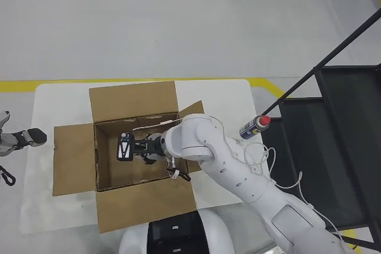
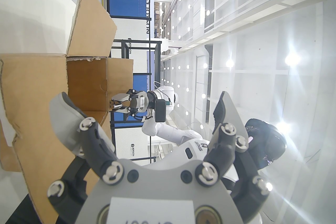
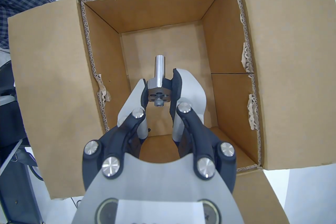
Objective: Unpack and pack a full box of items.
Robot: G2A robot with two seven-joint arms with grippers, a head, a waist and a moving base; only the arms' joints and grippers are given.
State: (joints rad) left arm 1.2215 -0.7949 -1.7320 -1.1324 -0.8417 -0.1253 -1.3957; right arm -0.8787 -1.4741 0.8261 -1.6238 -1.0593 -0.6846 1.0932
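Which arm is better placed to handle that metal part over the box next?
Right. The right gripper is shut on the metal part, directly over the open box. The left gripper is open, holds nothing, and sits outside the box, beyond a flap.

Overhead looking down, all views share box

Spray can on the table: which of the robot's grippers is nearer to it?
Right. The right gripper is over the cardboard box beside the spray can; the left gripper is past the box's far flap.
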